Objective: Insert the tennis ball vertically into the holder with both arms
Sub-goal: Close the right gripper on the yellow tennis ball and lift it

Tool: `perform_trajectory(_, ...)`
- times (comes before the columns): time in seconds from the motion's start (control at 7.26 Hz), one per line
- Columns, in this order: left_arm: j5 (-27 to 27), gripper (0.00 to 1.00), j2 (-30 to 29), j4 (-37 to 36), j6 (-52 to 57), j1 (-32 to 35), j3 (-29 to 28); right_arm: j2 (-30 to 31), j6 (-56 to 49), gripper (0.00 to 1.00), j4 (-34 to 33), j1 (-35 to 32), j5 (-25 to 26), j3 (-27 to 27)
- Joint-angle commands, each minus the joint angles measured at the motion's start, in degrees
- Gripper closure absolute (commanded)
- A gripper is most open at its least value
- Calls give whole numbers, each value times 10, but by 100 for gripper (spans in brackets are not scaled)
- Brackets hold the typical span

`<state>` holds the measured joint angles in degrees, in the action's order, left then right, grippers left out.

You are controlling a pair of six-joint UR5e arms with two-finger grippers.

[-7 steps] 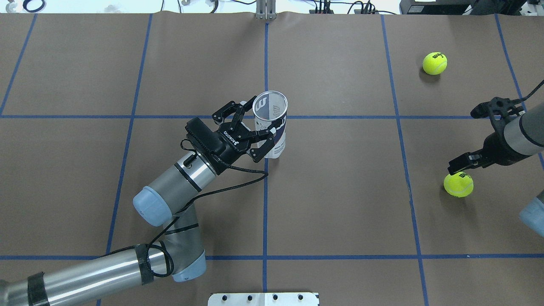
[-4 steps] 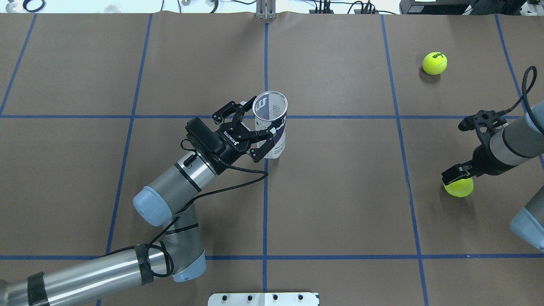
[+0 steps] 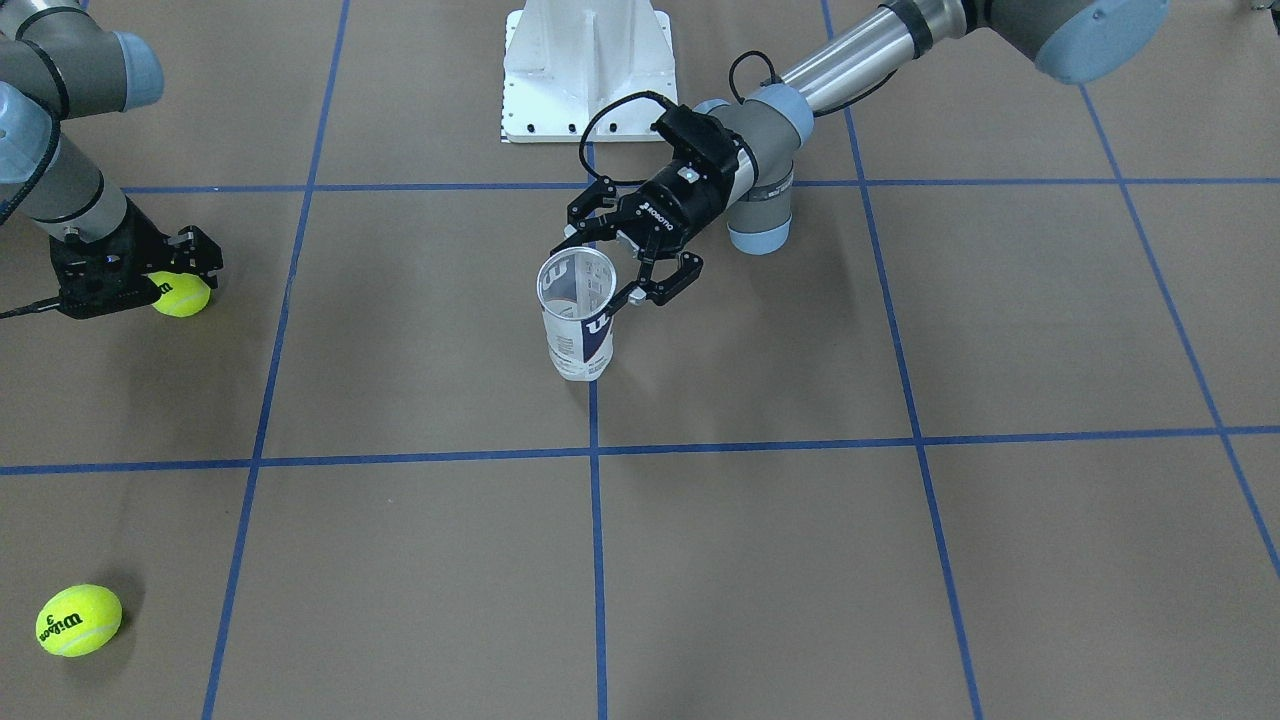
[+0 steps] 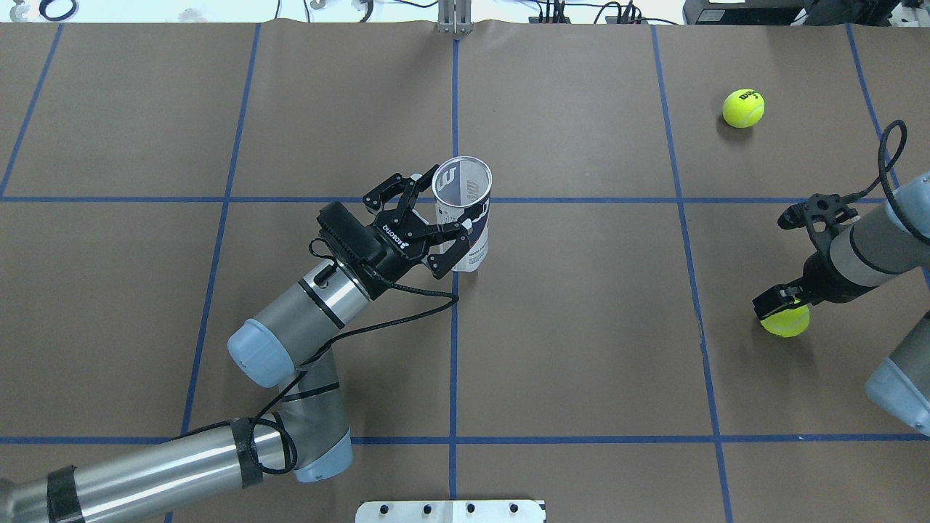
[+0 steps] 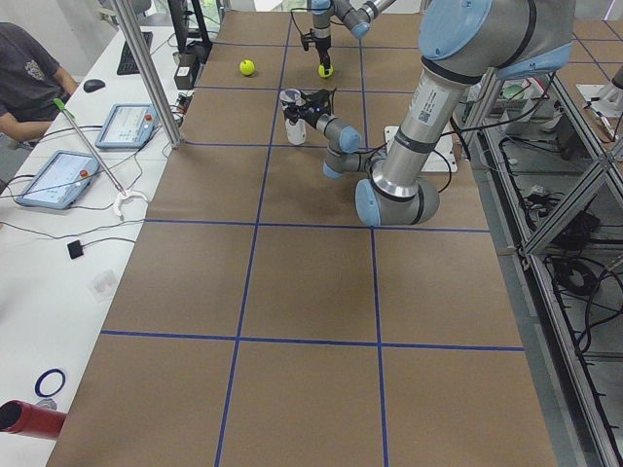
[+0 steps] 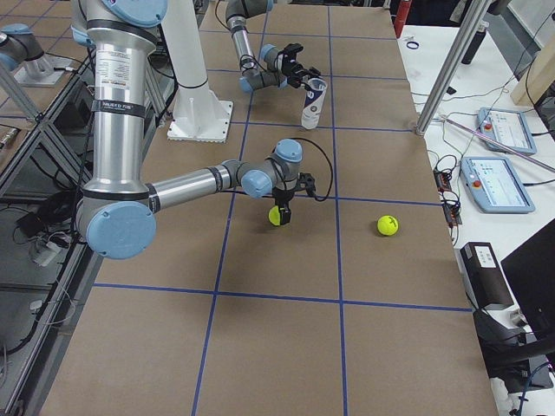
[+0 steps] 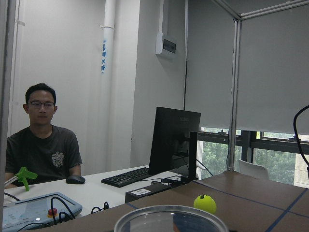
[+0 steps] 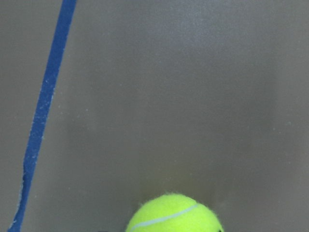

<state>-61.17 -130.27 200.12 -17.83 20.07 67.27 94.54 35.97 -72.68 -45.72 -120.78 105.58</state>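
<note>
The holder (image 4: 463, 218), a clear can with a white and navy label, stands upright and empty near the table's middle; it also shows in the front view (image 3: 579, 315). My left gripper (image 4: 434, 221) reaches in level from the near left, one finger against either side of the can. A yellow tennis ball (image 4: 787, 320) lies on the table at the right. My right gripper (image 4: 774, 305) points down just over it, open, its black fingers (image 3: 196, 252) straddling the ball (image 3: 183, 294). The right wrist view shows the ball (image 8: 175, 213) at its bottom edge and no fingers.
A second tennis ball (image 4: 743, 108) lies at the far right, also seen in the front view (image 3: 78, 620). The white pedestal base (image 3: 585, 70) stands at the robot's edge. Blue tape lines grid the brown table. An operator (image 7: 43, 140) sits beyond the far side.
My right gripper has moved left and lower, onto the near ball, which stays put. My left gripper and the holder have not moved.
</note>
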Motion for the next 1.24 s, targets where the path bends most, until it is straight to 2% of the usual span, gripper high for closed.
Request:
perform_trajectory(0.0, 1, 22, 0, 0, 1, -1, 0, 3, 2, 40, 0, 2, 1, -1)
perform_trajectory(0.14, 1, 22, 0, 0, 1, -2, 0, 4, 2, 71, 0, 3, 1, -1)
perform_trajectory(0.28, 1, 22, 1, 0, 1, -3, 0, 4, 3, 96, 0, 4, -1, -1)
perform_trajectory(0.55, 0, 22, 5, 1, 0, -6, 0, -27, 13, 100, -24, -8, -31, 32)
perform_trajectory(0.69, 1, 22, 5, 3, 0, -9, 0, -85, 32, 100, -67, -29, -37, 33)
perform_trajectory(0.96, 1, 22, 5, 4, 0, -13, 0, -227, 43, 100, -221, -50, -45, 38)
perform_trajectory(1.1, 1, 22, 5, 5, 0, -14, 0, -270, 79, 100, -251, -61, -70, 44)
